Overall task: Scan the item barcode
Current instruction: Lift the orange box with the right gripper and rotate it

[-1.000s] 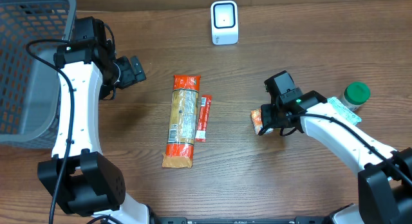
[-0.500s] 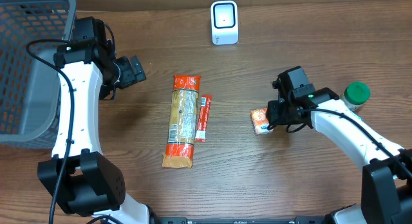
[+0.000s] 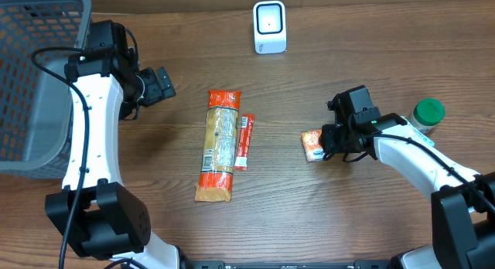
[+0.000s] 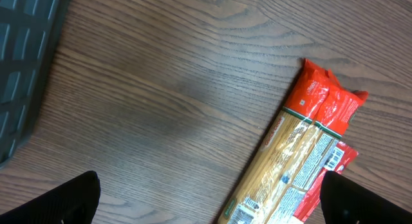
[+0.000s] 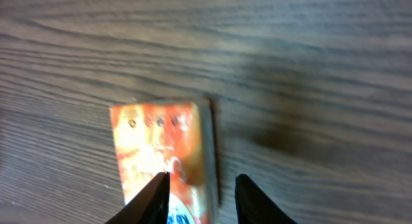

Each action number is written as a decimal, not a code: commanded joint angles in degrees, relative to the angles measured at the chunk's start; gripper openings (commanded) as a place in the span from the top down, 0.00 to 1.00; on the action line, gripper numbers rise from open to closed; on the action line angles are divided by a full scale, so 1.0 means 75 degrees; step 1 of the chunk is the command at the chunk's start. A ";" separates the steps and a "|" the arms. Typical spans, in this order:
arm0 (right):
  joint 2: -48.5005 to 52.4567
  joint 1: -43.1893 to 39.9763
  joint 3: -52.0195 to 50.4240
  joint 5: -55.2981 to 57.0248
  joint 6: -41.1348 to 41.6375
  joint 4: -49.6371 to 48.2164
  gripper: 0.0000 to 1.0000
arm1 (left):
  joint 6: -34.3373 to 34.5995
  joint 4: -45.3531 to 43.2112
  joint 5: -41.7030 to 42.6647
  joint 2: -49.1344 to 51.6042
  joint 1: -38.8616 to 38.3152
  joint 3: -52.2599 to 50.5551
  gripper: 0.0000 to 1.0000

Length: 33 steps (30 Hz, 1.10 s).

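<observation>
A small orange box [image 3: 311, 144] lies flat on the wooden table, right of centre. My right gripper [image 3: 332, 141] hovers just to its right. In the right wrist view the box [image 5: 161, 147] lies under the gripper [image 5: 203, 197]. The two fingers stand a little apart, the left one over the box's top and the right one past its edge, gripping nothing. The white scanner [image 3: 270, 27] stands at the back centre. My left gripper [image 3: 160, 84] hangs wide open and empty at the left, above bare wood [image 4: 209, 201].
A long orange-and-red pasta pack [image 3: 218, 145] lies mid-table with a slim red bar [image 3: 244, 142] against its right side. A green-lidded bottle [image 3: 428, 113] stands at the far right. A grey basket [image 3: 31, 68] fills the left edge.
My right gripper has come down a little at the right edge of the orange box, and its fingers have narrowed. The left arm has not moved.
</observation>
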State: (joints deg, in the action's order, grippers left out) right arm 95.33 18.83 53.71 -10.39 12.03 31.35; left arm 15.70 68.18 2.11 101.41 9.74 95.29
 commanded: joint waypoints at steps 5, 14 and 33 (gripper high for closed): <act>0.0431 -0.0020 -0.0140 -0.0227 -0.0020 -0.0428 0.67 | -0.0122 0.0017 -0.0026 0.0017 -0.0050 0.0128 0.00; 0.0758 -0.0020 -0.0140 -0.0242 -0.0009 -0.0516 0.85 | -0.0119 0.0017 -0.0026 0.0017 -0.0050 0.0128 0.00; -0.0157 -0.1005 0.0248 -0.6135 0.0478 -0.0787 0.96 | -0.0119 0.0017 -0.0026 0.0017 -0.0050 0.0128 0.00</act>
State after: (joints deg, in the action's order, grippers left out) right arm 99.29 14.85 53.67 -41.10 15.11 25.45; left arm 15.70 68.16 2.11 101.41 9.74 95.29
